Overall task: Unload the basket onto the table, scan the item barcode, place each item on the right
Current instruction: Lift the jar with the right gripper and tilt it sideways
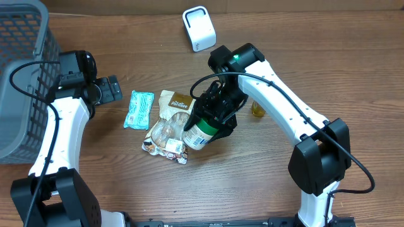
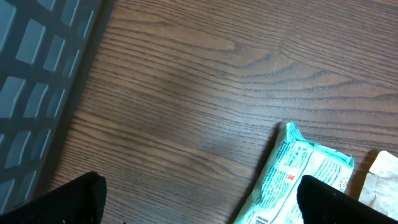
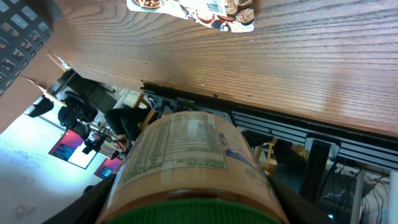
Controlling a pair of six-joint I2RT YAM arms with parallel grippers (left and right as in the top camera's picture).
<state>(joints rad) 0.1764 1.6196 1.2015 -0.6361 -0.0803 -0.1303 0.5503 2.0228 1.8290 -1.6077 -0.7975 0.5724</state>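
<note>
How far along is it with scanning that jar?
Done: the right pincer has gripped the green-lidded jar, holding it over the snack bag. In hand: the jar, label showing. Left: presenting its barcode to the white scanner, which stands well apart. The left pincer hangs open.

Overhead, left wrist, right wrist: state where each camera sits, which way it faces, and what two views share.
Overhead: above the table, facing straight down; both arms, basket, packet, snack bag show.
Left wrist: on the left gripper, facing down at wood beside the basket; its two dark fingertips show.
Right wrist: on the right gripper, tilted toward the table edge; the held jar blocks most of the gripper.
Shared: the packet shows in overhead and left wrist.
</note>
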